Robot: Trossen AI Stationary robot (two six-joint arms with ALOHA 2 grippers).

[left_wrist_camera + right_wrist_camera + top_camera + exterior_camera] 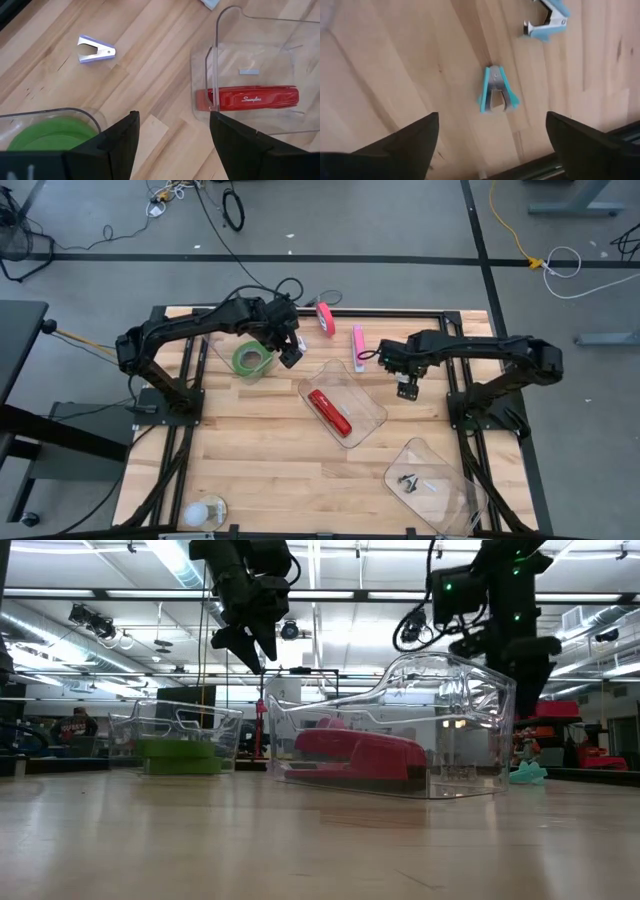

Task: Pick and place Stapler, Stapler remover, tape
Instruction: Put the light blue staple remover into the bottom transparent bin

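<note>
Two teal staple removers lie on the bench's right side; the nearer staple remover [496, 91] sits on bare wood directly beneath the right gripper [492, 142], its long axis running straight away from the wide-open, empty fingers. The left gripper [172, 145], open and empty, hangs farther off above the green tape [47, 134].

Both grippers hover, the right one's fingers [405, 145] spread wide, the left's part open.

Grey floor [400, 240] with cables [232, 210]; ceiling lights [330, 635].
</note>
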